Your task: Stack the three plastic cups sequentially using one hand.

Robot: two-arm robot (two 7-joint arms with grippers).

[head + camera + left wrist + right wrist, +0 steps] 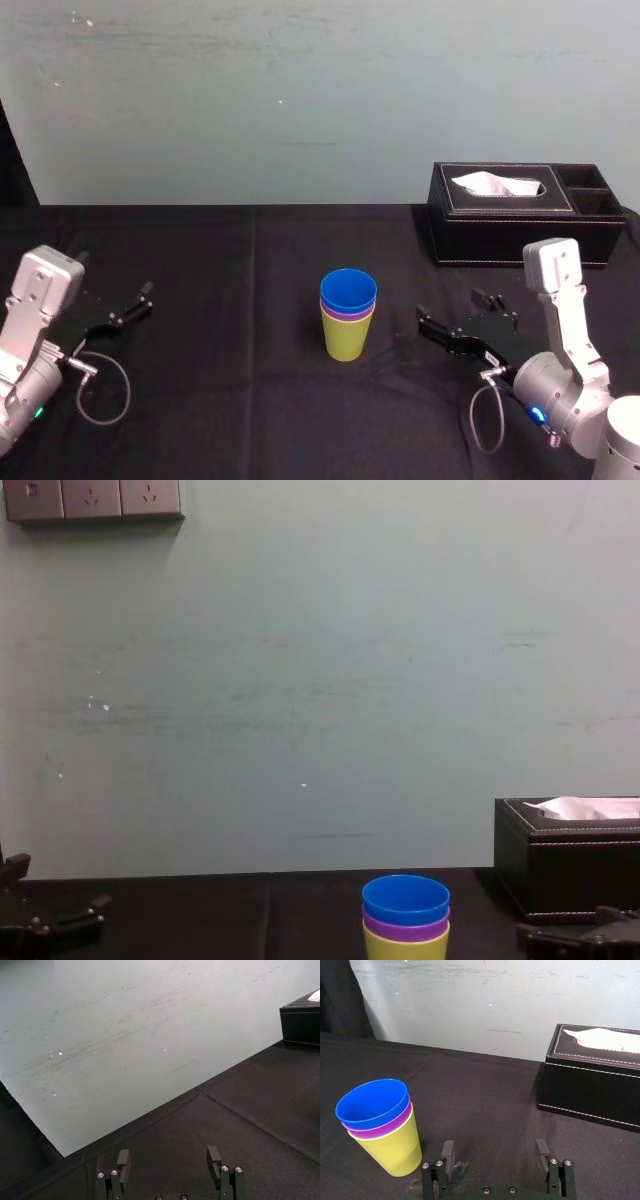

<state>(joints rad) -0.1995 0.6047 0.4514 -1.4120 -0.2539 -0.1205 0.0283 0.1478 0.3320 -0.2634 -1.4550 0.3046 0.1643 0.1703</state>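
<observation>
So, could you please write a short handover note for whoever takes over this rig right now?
Right gripper: open, empty, low over the table, just right of the stack.
Left gripper: open, empty, parked at the far left.
Cups: green cup at the bottom, purple cup in it, blue cup on top, upright mid-table.
Done: all three nested.
Left: probably only parking the right arm.

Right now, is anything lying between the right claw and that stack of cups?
Nothing: only bare black tablecloth separates the open right gripper from the stacked cups, as the head view shows. The left gripper sits parked at far left.
</observation>
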